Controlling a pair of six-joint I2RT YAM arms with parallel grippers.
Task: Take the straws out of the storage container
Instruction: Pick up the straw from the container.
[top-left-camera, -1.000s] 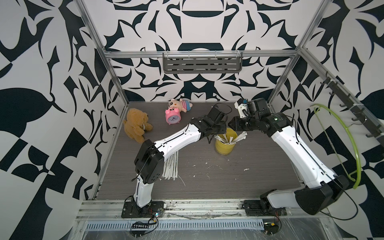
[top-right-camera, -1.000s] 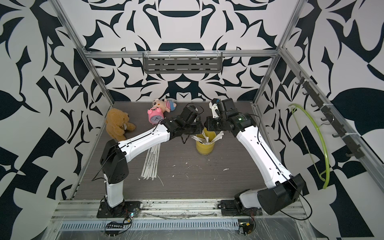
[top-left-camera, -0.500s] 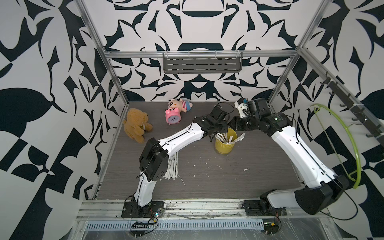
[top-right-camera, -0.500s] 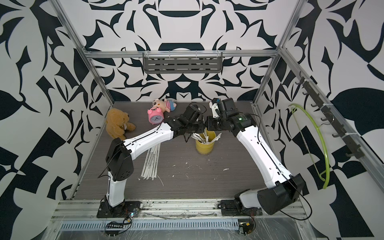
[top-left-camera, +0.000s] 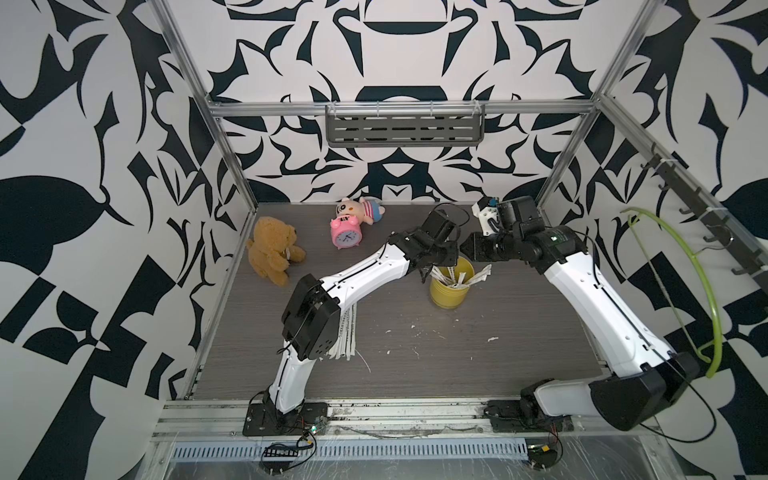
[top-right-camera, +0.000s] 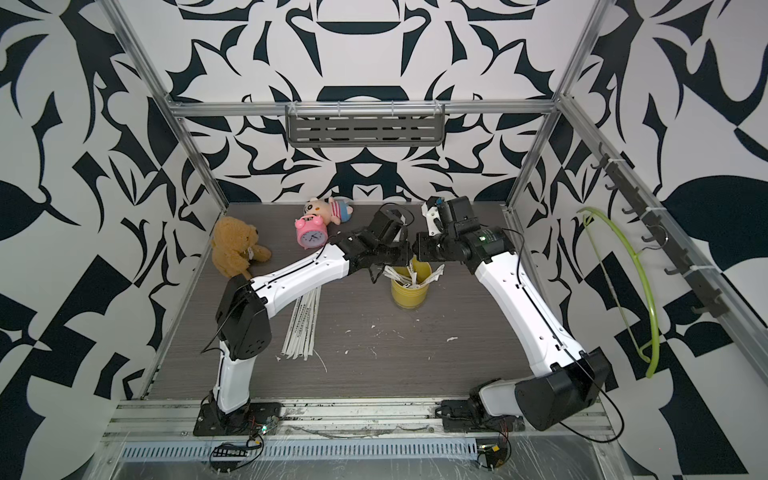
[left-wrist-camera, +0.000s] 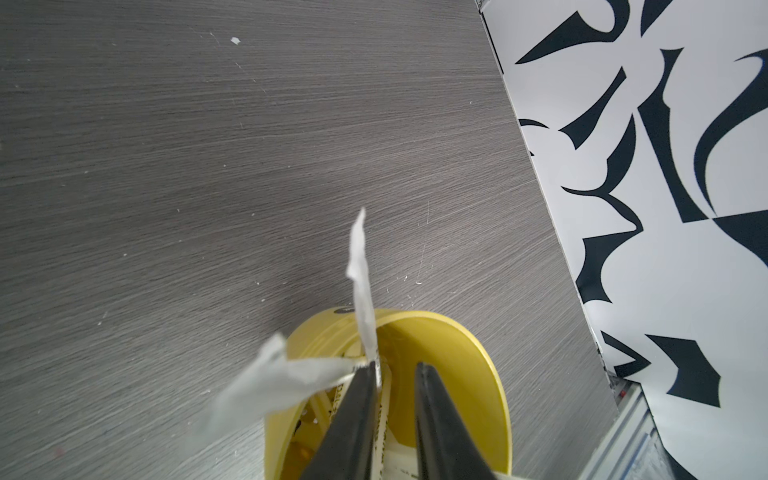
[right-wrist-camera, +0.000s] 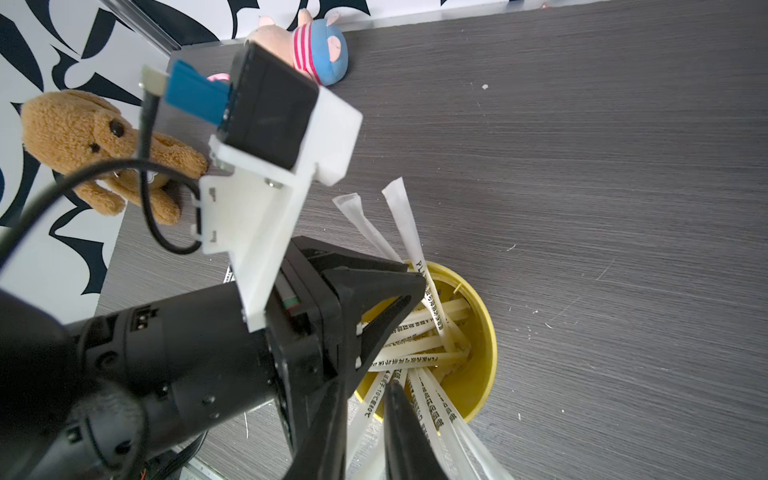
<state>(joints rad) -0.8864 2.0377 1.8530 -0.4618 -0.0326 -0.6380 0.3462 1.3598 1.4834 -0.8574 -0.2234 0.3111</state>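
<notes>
Left tool (left-wrist-camera: 395, 368) has reached into yellow cup (left-wrist-camera: 457, 332) among straws (left-wrist-camera: 361, 291).

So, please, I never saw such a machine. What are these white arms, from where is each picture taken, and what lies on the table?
These are two robot arms on a table, each ending in a gripper with two fingers. Both top views look down on the whole scene; each wrist view comes from a camera on one arm. A yellow cup holds wrapped straws; more straws lie flat by the left arm. At the back sit a teddy bear, a pink alarm clock and a small plush doll. The left gripper is open over the cup's mouth, one finger against a straw. The right gripper straddles the cup's rim; whether it grips I cannot tell.
</notes>
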